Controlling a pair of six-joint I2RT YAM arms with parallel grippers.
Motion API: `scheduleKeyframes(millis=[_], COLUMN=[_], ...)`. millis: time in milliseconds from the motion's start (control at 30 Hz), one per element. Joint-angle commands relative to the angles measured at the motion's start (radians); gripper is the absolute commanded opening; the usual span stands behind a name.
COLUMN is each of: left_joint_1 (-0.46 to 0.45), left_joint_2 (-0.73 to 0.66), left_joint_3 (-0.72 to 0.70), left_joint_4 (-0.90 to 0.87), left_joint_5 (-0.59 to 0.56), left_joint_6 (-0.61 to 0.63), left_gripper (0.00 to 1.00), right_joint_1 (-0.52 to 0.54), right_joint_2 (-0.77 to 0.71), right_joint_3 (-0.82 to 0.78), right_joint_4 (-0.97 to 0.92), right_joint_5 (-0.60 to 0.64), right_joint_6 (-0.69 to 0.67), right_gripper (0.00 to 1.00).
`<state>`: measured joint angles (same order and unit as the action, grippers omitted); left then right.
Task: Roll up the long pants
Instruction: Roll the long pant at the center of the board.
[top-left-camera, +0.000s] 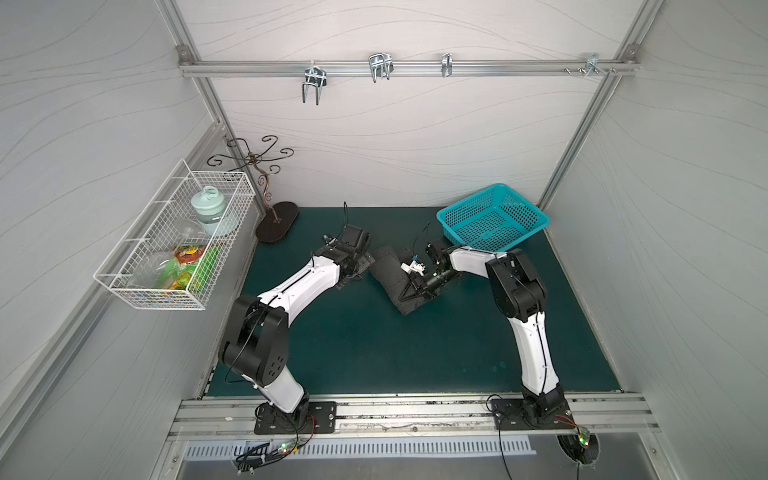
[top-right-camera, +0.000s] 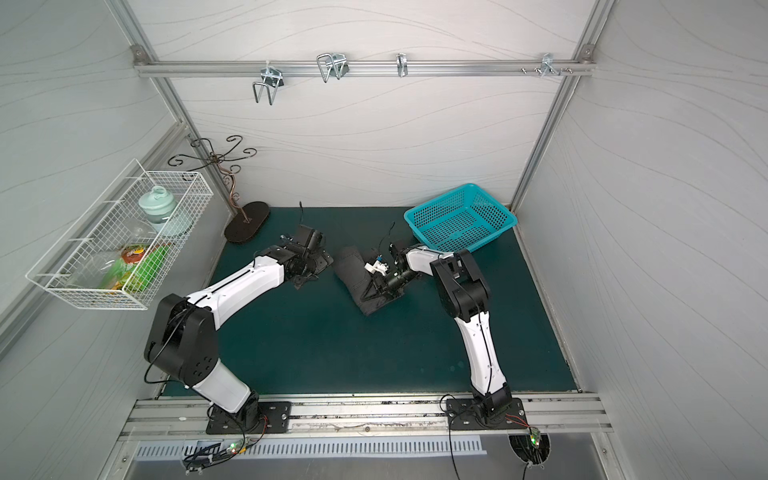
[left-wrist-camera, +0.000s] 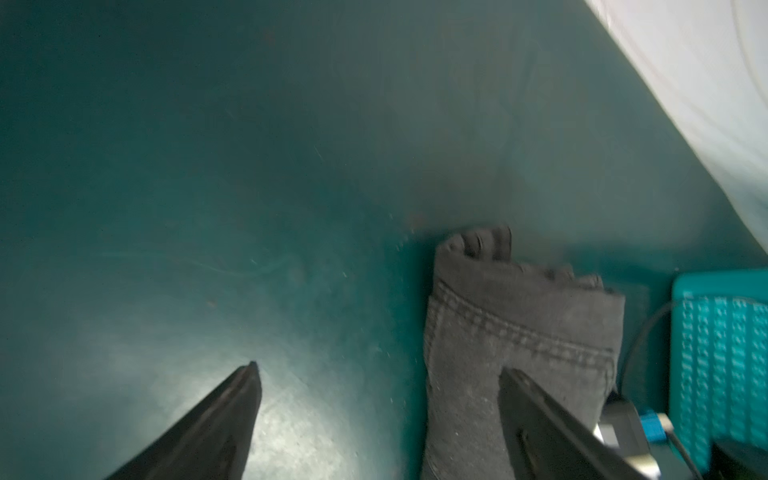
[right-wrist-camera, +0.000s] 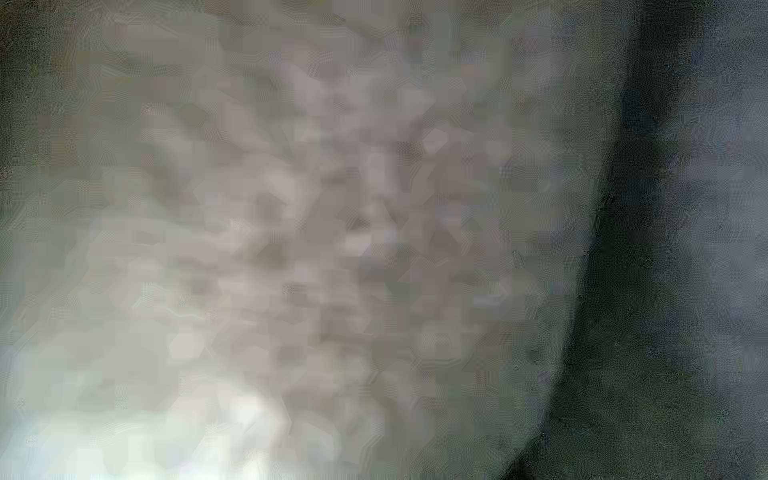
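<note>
With the long pants rolled twelve-o'clock of the mat centre, I'd pin them under my right gripper (its grip I cannot tell) and nudge the spread left gripper in from nine o'clock.

One pants roll is counted on one mat. Two arms are counted: left arm, right arm. Two baskets are seen: one teal basket, one wire basket with one jar inside. One stand is noted. Four hooks are counted on one rail.
</note>
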<state>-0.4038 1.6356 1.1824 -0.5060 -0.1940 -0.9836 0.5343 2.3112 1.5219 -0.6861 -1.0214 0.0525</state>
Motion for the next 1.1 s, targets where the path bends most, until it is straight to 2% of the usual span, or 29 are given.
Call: scheduleKeyframes(millis=[0,100,233,400,767,1067], left_joint_1=[-0.001,-0.003,-0.009,-0.014,-0.031,-0.036], left_joint_2=[0.033,0.035,-0.003,-0.005,-0.005,0.160], left_joint_3=[-0.009,-0.052,-0.181,-0.242,-0.227,-0.181], left_joint_4=[0.162,0.242,0.435,0.486,0.548,0.658], left_joint_5=[0.158,0.223,0.275,0.318,0.342,0.419], left_joint_6=[0.003,-0.001,-0.031,-0.034,0.011,-0.008], left_gripper=[0.94,0.94,0.94,0.94,0.95,0.94], right_joint_1=[0.048,0.048,0.042,0.042,0.042,0.039], right_joint_2=[0.234,0.240,0.269,0.309,0.333,0.341], right_joint_3=[-0.136,-0.128,-0.111,-0.093,-0.070,-0.033], right_joint_4=[-0.244,-0.265,-0.276,-0.284,-0.311,-0.346], right_joint_5=[0.377,0.385,0.316,0.255,0.295,0.320], right_joint_6=[0.075,0.070,0.080,0.091,0.093,0.084], right_gripper=[0.00,0.00,0.00,0.00,0.00,0.00])
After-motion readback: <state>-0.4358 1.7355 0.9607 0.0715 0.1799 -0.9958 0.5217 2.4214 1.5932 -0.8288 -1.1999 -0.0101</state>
